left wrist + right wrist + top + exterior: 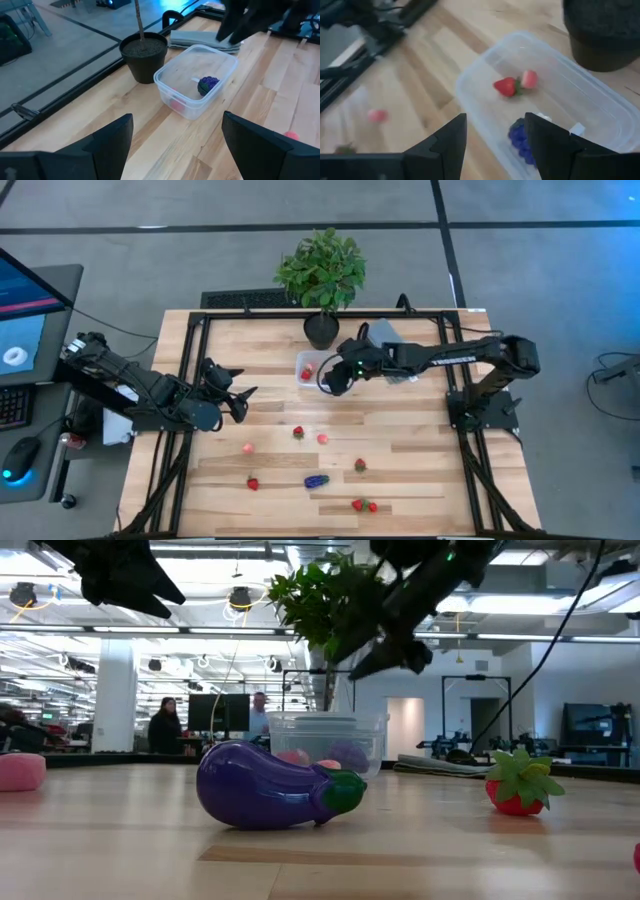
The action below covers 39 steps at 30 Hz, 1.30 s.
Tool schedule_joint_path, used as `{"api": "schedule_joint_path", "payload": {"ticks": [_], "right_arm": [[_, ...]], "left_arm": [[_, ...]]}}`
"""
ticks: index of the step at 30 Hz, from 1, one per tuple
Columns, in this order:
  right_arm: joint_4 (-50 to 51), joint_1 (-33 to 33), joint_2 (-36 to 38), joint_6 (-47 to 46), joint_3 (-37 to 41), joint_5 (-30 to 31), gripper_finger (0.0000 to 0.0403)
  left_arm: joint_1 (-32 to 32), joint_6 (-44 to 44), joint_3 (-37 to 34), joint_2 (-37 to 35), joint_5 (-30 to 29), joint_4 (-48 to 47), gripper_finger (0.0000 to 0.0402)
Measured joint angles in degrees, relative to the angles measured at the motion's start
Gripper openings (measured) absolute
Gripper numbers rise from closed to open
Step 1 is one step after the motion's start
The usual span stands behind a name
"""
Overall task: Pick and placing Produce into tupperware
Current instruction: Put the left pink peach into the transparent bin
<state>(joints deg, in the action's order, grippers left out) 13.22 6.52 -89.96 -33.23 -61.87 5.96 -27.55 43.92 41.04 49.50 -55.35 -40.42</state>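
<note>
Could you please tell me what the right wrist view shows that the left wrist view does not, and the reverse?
Only the right wrist view shows a strawberry in the tupperware, and the right pincer, fingers apart above it. Only the left wrist view shows the folded grey cloth and the open left pincer. Both show the tub, the purple grape bunch inside, a pink piece and the black plant pot.

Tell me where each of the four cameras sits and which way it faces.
High: overhead, straight down; both arms, tupperware.
Low: table height, looking across to the room; purple toy up close, arms overhead.
Left wrist: over the table; open left gripper, tupperware, plant pot.
Right wrist: above the tupperware; open right gripper, strawberry.
Shared: all show the tupperware.
</note>
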Motion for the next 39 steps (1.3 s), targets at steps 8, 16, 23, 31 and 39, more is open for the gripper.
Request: {"api": "schedule_joint_path", "payload": {"ticks": [8,16,23,31,39], "right_arm": [[11.4,-4.8,9.2,0.1,-0.2,0.1,0.0224],[21.6,-14.1,13.5,-6.2,-0.1,4.6,0.0222],[23.4,-22.4,12.7,-11.2,-0.1,9.2,0.0221],[25.3,-30.9,12.7,-16.1,0.7,17.9,0.0221],[31.0,-38.7,12.7,-22.7,1.2,26.8,0.0221]], "left_arm": [[0.0,-0.9,0.0,0.0,0.7,-0.1,0.0294],[-0.1,-5.9,0.0,0.0,10.4,-2.3,0.0294],[-0.5,-7.6,0.0,0.0,27.5,-8.9,0.0294],[-6.1,-8.9,0.0,0.0,35.5,-11.5,0.0294],[-11.1,-11.3,-6.7,2.4,39.3,-0.8,0.0294]]}}
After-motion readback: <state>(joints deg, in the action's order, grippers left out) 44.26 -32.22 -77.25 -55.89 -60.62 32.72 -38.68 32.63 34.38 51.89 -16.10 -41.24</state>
